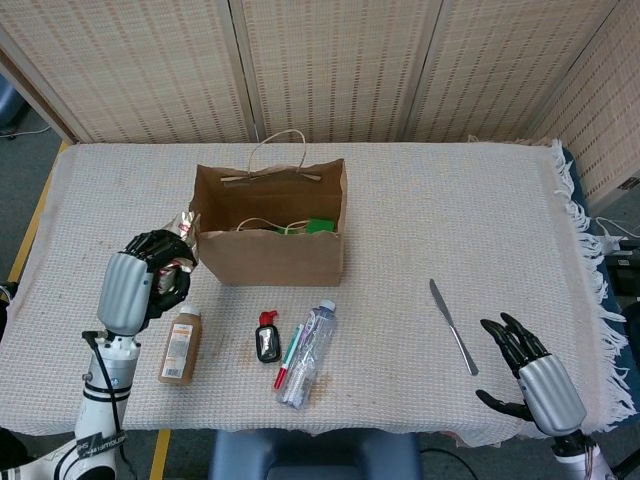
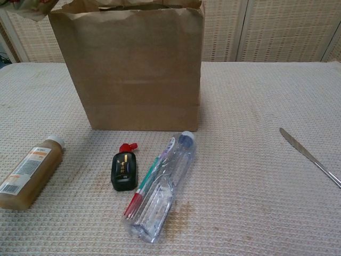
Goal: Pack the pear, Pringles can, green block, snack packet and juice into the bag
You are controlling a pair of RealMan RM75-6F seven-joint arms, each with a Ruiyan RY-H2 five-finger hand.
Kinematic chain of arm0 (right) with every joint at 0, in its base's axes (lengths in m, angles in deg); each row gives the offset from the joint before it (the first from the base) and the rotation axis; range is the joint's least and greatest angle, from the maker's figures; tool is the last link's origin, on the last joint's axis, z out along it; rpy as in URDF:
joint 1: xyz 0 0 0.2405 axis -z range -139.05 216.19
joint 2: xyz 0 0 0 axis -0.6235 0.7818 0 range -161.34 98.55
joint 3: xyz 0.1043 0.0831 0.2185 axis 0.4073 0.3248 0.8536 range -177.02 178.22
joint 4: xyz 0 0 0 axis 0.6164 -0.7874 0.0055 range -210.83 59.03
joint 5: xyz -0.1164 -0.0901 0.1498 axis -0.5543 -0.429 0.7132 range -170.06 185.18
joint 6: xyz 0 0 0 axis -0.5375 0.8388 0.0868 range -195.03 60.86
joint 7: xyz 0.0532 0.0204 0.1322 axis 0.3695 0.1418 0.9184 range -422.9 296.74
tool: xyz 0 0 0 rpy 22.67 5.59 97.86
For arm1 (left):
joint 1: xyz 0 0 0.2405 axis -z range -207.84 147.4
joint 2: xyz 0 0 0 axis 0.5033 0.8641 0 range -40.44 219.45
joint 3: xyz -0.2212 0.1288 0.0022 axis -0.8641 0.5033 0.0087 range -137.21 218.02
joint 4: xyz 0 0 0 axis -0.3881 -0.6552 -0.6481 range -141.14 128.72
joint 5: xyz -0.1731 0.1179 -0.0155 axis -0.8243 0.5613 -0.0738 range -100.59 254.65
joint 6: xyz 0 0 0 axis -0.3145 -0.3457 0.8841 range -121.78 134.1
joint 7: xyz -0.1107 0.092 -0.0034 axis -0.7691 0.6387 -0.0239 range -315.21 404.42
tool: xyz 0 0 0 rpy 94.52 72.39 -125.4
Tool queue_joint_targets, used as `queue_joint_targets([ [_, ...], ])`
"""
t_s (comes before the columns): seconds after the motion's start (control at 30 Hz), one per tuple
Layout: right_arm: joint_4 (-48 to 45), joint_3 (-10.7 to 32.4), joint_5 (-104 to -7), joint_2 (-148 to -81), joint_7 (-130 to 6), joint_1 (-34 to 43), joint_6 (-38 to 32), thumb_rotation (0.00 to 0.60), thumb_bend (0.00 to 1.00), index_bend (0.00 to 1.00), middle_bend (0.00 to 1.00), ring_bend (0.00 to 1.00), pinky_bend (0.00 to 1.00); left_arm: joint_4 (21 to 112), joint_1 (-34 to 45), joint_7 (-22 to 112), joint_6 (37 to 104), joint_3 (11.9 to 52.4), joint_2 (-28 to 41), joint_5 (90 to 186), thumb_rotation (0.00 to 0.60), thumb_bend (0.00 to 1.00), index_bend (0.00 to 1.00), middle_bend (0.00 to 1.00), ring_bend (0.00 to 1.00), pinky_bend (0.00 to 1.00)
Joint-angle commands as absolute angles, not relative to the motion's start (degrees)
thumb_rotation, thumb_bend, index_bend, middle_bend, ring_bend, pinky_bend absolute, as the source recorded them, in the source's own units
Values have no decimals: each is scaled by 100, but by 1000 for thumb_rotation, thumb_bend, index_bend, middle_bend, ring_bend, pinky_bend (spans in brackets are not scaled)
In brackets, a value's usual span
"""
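Nearest the robot, the right hand (image 1: 528, 368) rests at the table's front right corner, fingers spread apart and holding nothing. A table knife (image 1: 453, 326) lies just beyond it on the woven cloth (image 1: 450, 220). Toward the front centre, a clear water bottle (image 2: 162, 186) lies on its side with a red-and-green pen (image 2: 144, 185) against its left flank; a small black bottle with a red cap (image 2: 123, 167) lies just to the left of the pen. Further left, the juice (image 2: 27, 170), an amber bottle with a white cap, lies flat on the cloth, apart from either hand. Beyond it, the left hand (image 1: 148, 277) is raised beside the front left corner of the bag (image 1: 268, 235), fingers clamped around the shiny snack packet (image 1: 183, 228), whose upper end shows above the hand close to the bag's rim. The bag stands upright and open, with the green block (image 1: 320, 226) visible inside at the right. The pear and the Pringles can cannot be made out.
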State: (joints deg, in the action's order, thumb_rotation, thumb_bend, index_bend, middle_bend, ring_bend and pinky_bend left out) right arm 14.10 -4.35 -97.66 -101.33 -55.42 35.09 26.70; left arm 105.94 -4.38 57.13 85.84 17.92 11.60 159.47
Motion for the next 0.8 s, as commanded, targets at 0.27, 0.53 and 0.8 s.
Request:
queue_joint_targets([
  [0.27, 1458, -425, -9674, -10107, -5508, 3474, 2548, 600, 14, 2, 124, 20, 188, 10333, 1120, 6676, 7533, 883, 941, 14762, 600, 699, 698, 728, 720, 819],
  [0.53, 1567, -400, -9465, -10021, -5373, 3429, 2366, 600, 15, 2, 124, 20, 188, 9497, 2114, 7012, 7125, 683, 504, 14209, 600, 699, 697, 728, 720, 818],
  [0.8, 1675, -400, -9376, -9942, -5291, 3391, 2237, 600, 15, 2, 124, 20, 188, 8634, 2635, 7070, 6732, 1011, 199, 13895, 600, 655, 649, 688, 683, 780],
])
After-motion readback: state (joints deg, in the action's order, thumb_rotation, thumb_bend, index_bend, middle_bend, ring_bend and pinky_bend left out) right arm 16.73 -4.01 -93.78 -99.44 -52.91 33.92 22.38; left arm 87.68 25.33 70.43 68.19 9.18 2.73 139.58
